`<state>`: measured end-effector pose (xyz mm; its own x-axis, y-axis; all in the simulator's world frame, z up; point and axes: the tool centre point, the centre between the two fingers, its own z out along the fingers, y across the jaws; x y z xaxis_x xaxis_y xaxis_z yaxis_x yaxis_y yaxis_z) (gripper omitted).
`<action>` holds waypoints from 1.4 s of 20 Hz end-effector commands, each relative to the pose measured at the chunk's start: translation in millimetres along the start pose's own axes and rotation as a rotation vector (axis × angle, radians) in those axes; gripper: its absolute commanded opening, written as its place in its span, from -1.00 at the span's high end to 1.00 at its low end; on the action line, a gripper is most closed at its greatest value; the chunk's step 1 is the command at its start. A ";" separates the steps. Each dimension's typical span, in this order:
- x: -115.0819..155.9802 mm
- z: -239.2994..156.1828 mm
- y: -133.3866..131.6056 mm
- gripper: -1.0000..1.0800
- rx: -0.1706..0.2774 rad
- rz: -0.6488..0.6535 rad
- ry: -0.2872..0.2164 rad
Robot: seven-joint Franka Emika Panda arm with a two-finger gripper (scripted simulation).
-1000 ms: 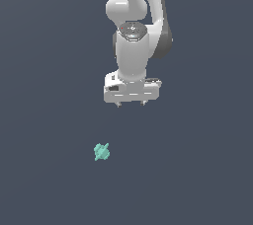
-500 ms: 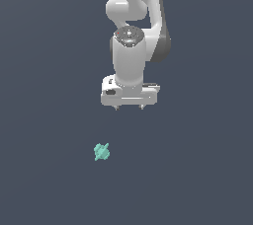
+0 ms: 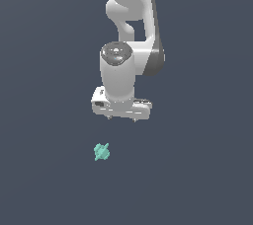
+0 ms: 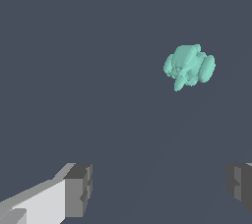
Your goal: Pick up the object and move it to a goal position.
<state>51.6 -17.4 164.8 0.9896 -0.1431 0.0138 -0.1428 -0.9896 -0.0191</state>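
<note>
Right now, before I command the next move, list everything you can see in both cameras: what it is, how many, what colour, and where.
object: one, teal, knobbly cluster, lying on the floor, toward the exterior view's left of the gripper and apart from it; in the wrist view it is outside the gap between the fingers.
floor: one, flat dark grey-blue surface filling the background.
arm: one, white with dark grey joints, coming down from the top of the exterior view.
gripper: one, white with grey finger pads, pointing down, jaws wide apart, holding nothing.
</note>
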 end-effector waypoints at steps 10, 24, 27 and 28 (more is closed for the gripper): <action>59.1 36.5 40.4 -0.92 -0.007 0.263 -0.007; 93.9 71.8 73.0 -0.92 -0.020 0.462 -0.009; 96.0 74.5 75.3 -0.92 -0.022 0.476 -0.009; 96.3 75.0 75.7 -0.92 -0.022 0.479 -0.009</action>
<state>136.3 -103.9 90.6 0.8162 -0.5777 -0.0006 -0.5777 -0.8162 -0.0002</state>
